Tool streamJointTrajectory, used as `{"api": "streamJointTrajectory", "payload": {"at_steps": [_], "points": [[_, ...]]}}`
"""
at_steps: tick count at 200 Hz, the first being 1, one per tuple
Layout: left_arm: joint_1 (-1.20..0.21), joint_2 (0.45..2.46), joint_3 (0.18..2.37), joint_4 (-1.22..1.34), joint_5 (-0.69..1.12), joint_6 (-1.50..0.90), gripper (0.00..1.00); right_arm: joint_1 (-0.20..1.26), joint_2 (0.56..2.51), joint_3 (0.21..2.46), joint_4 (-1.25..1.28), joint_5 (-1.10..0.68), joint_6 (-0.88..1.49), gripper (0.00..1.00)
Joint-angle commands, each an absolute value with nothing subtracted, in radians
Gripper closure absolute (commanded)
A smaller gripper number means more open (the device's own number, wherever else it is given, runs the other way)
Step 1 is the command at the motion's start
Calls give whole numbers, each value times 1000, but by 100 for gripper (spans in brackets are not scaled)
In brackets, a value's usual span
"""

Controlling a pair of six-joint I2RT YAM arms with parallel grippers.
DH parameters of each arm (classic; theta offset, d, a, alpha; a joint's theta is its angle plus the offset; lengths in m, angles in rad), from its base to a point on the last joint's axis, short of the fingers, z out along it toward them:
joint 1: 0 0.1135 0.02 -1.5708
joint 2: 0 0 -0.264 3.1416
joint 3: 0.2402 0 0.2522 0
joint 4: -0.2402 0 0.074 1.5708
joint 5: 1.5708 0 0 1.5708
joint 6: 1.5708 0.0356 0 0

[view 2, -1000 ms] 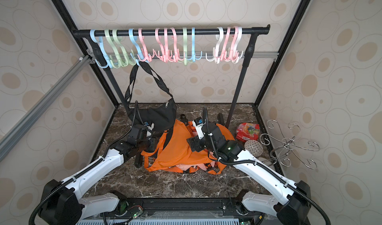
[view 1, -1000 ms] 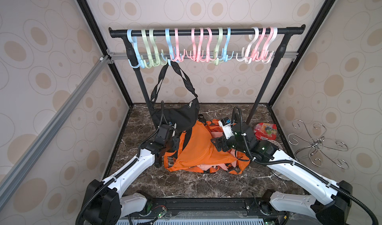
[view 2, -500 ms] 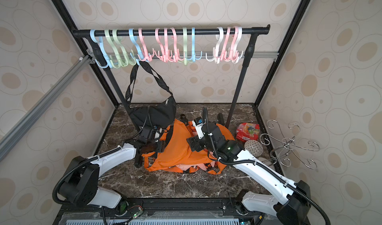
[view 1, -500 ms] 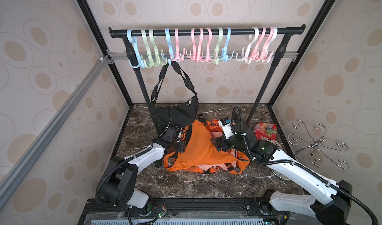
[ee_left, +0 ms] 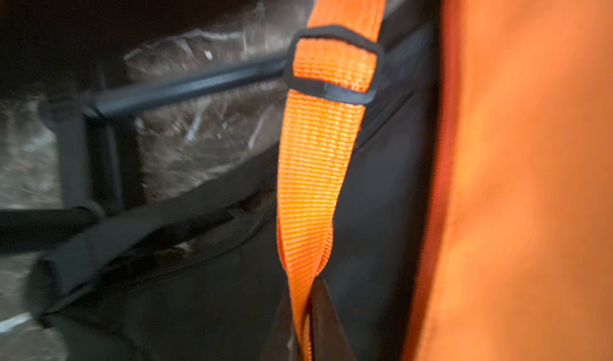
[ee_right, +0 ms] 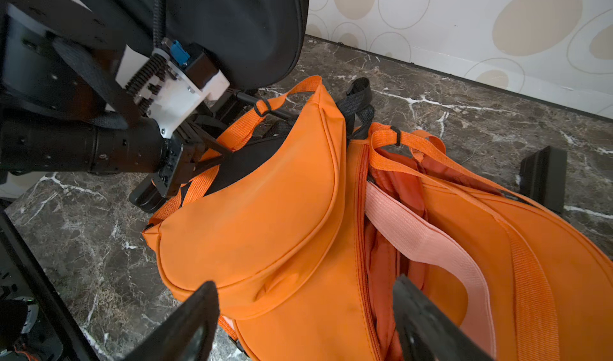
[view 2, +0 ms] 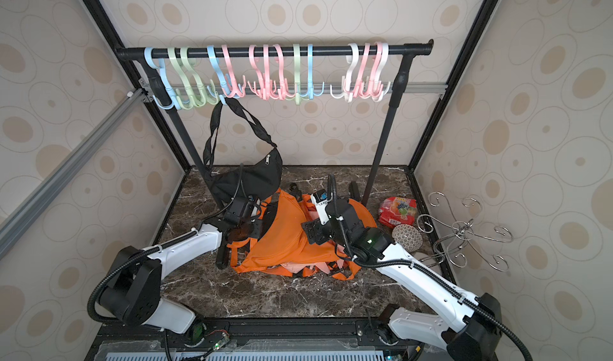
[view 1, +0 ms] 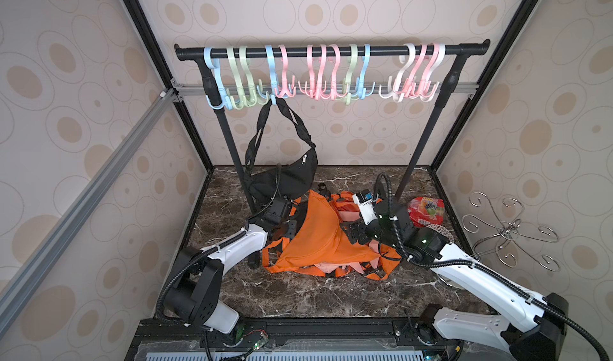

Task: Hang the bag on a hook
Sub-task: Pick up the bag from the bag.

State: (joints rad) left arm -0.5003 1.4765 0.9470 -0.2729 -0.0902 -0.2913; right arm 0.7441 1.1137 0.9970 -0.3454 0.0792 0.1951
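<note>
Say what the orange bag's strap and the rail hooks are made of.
Orange strap: woven webbing, likely nylon or polyester; fine crosswise ribs show, slight sheen.
Hooks: probably moulded plastic; smooth pastel surfaces, uniform colour, faint gloss.

Both top views are bright, evenly lit and sharp; the bags [view 1: 318,240] cast only a faint shadow on the floor [view 1: 298,293] toward 6 o'clock, and the frame posts [view 1: 148,44] at 10 and 2 o'clock splay outward. The left wrist view is dim and motion-smeared, only the strap [ee_left: 315,177] crisp. The right wrist view is bright and sharp.
</note>
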Motion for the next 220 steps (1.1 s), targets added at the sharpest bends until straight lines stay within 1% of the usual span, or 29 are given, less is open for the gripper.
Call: {"api": "streamJointTrajectory", "payload": {"at_steps": [1, 18, 34, 65, 85, 109, 133, 148, 180, 220], "points": [[-535, 1399, 1040, -357, -172, -264, 99, 739, 1086, 993, -318, 77, 203, 17], [-560, 1353, 1077, -398, -189, -266, 100, 739, 1071, 999, -322, 72, 199, 17], [-600, 1308, 1124, -441, -222, -266, 100, 739, 1058, 1009, -325, 8, 175, 17], [-695, 1265, 1274, -541, -241, -254, 100, 739, 1041, 1037, -312, -174, 145, 6], [-751, 1262, 1389, -601, -217, -235, 100, 741, 1034, 1064, -307, -228, 135, 4], [-768, 1240, 1511, -623, -87, -203, 100, 740, 1006, 1084, -327, -170, 59, 0], [-769, 1255, 1642, -664, 58, -168, 100, 741, 985, 1104, -345, -96, -51, 0], [-770, 1282, 1708, -702, 115, -158, 100, 740, 981, 1126, -352, -65, -110, 0], [-772, 1298, 1743, -718, 163, -153, 100, 740, 1009, 1189, -342, -33, -180, 0], [-791, 1308, 1762, -720, 211, -154, 100, 748, 1096, 1308, -307, 8, -230, 0]]}}
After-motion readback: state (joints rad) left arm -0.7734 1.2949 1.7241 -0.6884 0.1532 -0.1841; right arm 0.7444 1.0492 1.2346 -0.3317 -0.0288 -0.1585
